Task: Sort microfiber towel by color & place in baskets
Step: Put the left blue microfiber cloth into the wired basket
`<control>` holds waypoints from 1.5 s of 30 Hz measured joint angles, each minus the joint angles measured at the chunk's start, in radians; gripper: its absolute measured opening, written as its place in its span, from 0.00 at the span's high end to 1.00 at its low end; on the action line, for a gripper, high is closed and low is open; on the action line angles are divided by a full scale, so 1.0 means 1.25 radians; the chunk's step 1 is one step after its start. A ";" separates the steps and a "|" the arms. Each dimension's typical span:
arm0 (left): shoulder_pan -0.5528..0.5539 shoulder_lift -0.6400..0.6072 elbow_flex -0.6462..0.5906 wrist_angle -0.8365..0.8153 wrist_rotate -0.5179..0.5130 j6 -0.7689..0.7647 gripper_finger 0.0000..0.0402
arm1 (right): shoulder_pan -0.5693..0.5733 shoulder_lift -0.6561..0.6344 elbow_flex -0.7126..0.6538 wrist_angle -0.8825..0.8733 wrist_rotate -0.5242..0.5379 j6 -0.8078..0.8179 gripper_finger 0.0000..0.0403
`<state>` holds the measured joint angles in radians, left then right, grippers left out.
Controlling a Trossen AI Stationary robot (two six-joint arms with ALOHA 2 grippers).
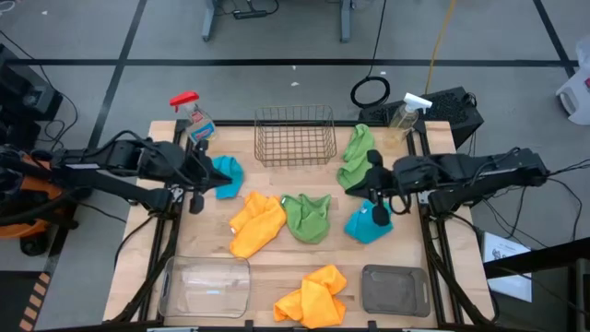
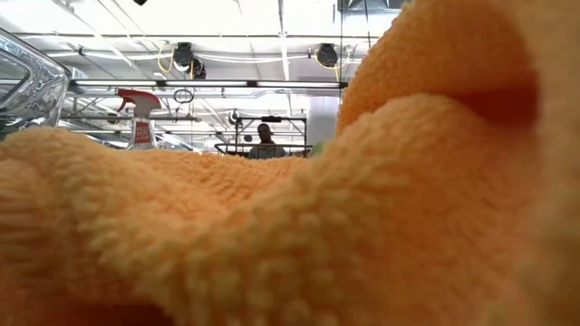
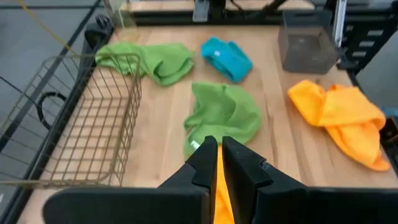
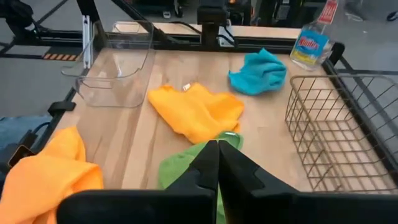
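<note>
Six towels lie on the table. In the high view a teal one [image 1: 224, 175] lies by my left gripper [image 1: 196, 201] and another teal one [image 1: 367, 226] lies under my right gripper [image 1: 379, 214]. Green towels lie at the middle [image 1: 307, 218] and at the far right [image 1: 356, 155]. Yellow-orange towels lie at the middle [image 1: 256, 224] and at the near edge [image 1: 313, 295]. The copper wire basket [image 1: 295, 136] stands at the far side, with the clear bin [image 1: 205, 286] and the dark grey bin [image 1: 395, 288] at the near side. Both grippers are shut and hold nothing; their own views show them as left gripper [image 3: 217, 158] and right gripper [image 4: 217, 155].
A spray bottle with a red trigger [image 1: 192, 115] stands at the far left corner. One with a white trigger [image 1: 407, 112] stands at the far right. The near yellow-orange towel [image 2: 290, 226] fills most of the low view. A person [image 2: 265, 136] is far behind the table.
</note>
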<state>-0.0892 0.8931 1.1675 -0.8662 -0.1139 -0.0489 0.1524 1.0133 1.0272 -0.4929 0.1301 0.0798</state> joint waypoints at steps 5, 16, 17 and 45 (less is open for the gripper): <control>0.000 0.025 0.000 -0.014 -0.016 -0.041 0.92 | 0.000 0.009 -0.075 0.078 0.000 0.028 1.00; 0.025 0.064 0.000 -0.142 -0.190 -0.168 0.92 | 0.044 0.008 -0.314 0.405 0.000 0.074 1.00; 0.034 0.071 0.000 -0.155 -0.191 -0.185 0.92 | 0.052 0.009 -0.342 0.453 0.000 0.071 1.00; 0.387 0.258 -0.148 -0.189 -0.127 -0.139 0.55 | 0.136 0.008 -0.596 0.823 0.028 0.115 1.00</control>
<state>0.3943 1.2158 0.9822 -1.1021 -0.2722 -0.2226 0.3225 1.0233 0.2825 0.5355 0.1654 0.2231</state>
